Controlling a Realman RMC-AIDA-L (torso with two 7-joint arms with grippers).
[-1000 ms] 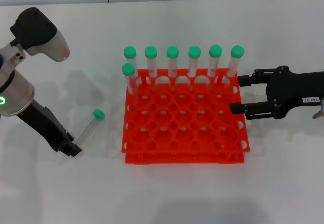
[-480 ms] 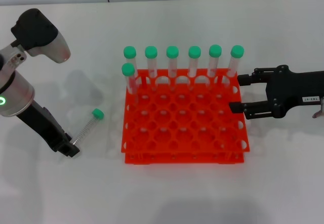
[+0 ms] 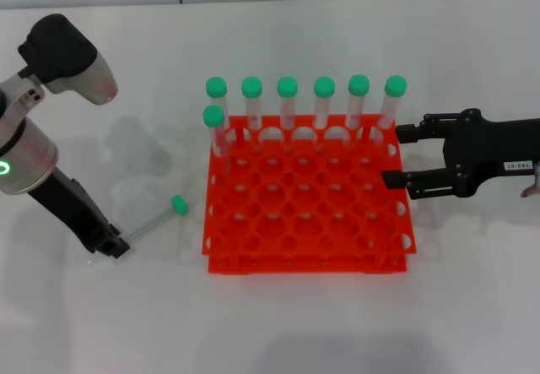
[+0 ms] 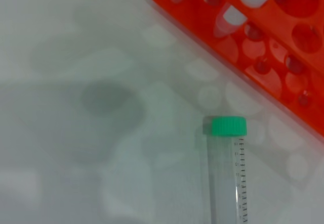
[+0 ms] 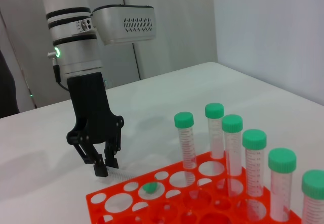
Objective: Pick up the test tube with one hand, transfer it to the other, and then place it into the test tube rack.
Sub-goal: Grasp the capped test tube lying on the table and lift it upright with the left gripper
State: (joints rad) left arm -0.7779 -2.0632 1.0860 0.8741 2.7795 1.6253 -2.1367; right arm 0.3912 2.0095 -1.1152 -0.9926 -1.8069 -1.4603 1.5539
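I read this as a lab bench setup. On the plain white counter in front of me sits an orange-red test tube rack with a grid of round holes, and green-capped tubes with printed graduation marks stand along its far row. One more test tube lies on the counter left of the rack. Behind the counter I see bare pale wall panels, with no household clutter in view.
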